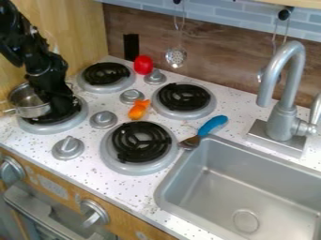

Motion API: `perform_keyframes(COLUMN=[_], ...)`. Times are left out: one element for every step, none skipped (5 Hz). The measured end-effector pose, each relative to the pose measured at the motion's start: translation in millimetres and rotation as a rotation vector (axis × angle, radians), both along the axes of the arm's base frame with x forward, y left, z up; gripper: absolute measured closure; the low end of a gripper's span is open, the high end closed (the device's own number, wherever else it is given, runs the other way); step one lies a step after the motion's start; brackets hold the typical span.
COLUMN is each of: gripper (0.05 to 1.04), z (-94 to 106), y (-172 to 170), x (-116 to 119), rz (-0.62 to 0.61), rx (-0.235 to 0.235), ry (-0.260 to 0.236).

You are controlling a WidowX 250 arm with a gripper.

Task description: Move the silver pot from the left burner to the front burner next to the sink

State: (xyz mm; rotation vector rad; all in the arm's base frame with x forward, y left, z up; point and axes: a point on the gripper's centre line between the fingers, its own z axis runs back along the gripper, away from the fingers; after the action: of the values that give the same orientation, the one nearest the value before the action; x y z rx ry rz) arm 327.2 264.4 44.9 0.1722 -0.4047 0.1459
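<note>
Pot-handling step, as judged from the arm's position. The black gripper hangs over the left burner, at the right side of the metal pot; its opening, and whether it grips the pot, cannot be told. The orange toy lies among 4 burners, the blue-handled utensil near the sink. The next move calls for a secure rim grasp, or confirmation of 1, keeping the pot level.

- Black arm enters from between ten and eleven o'clock, its wrist angled downward
- Black gripper hangs between nine and ten o'clock, pointing down toward five o'clock
</note>
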Motion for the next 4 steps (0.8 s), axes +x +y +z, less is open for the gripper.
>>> perform_keyframes(gripper=[0.921, 1.012, 0.991, 0.82], z=[27.4, 44.7, 58.8, 61.7], y=[-4, -11, -29, -30], x=[-8, -14, -8, -8], rz=[0.025, 0.032, -0.01, 0.011], rx=[0.041, 0.056, 0.054, 0.08], ry=[-0.043, -0.073, -0.109, -0.095])
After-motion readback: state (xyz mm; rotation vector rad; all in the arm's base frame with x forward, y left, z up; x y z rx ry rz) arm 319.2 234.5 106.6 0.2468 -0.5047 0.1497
